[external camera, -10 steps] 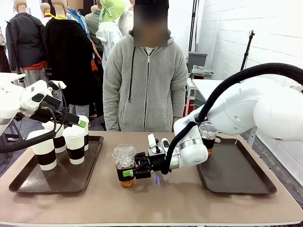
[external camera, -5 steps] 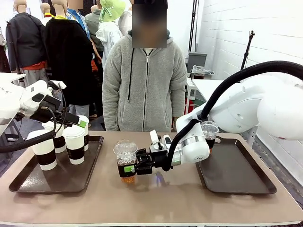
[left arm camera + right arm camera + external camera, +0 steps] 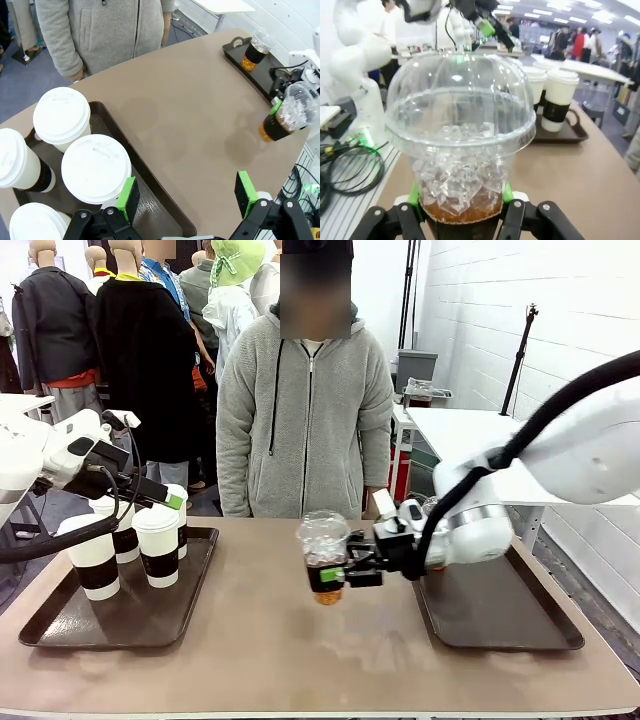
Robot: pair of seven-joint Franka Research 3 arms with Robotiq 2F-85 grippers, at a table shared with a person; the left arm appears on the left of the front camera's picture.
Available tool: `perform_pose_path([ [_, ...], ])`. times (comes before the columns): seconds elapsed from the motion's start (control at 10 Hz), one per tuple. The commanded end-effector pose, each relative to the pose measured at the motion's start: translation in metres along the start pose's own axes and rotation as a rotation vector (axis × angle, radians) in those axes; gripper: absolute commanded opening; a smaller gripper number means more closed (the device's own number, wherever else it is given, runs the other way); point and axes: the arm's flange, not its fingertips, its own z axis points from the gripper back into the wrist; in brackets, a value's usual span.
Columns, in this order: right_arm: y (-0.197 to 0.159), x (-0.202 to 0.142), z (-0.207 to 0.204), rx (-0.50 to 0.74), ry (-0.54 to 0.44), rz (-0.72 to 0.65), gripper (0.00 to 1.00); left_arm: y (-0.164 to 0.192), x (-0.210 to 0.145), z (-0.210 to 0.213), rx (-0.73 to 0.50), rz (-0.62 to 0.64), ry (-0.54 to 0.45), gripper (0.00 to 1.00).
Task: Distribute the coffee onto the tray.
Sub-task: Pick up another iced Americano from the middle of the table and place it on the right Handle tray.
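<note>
The near strip of tabletop (image 3: 300, 660) lies bare between the left tray (image 3: 60, 625) and the right tray (image 3: 500, 625). The right gripper (image 3: 335, 565), fingers pinching the iced coffee cup (image 3: 324, 555), has carried it rightward since a second ago, above the middle. Paper cups (image 3: 157, 545) fill the left tray under the left gripper (image 3: 185, 197), fingers spread; another iced coffee (image 3: 255, 47) stands on the right tray's far corner.

White cups (image 3: 158, 545), dark sleeves

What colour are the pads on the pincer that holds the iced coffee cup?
Bright green pads, clearest in the right wrist view.
</note>
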Motion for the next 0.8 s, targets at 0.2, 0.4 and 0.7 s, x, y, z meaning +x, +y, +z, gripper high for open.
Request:
perform_pose_path([
  [0.2, 0.04, 0.006, 0.071, -0.034, -0.026, -0.012, 0.65, 0.005, -0.001, -0.003, -0.018, -0.013, -0.017, 1.0],
  [0.4, 0.046, 0.001, 0.089, -0.078, -0.048, -0.017, 0.65, 0.005, -0.001, -0.003, -0.018, -0.013, -0.017, 1.0],
  [0.7, 0.041, -0.005, 0.088, -0.072, -0.013, -0.027, 0.65, 0.005, -0.001, -0.003, -0.018, -0.013, -0.017, 1.0],
])
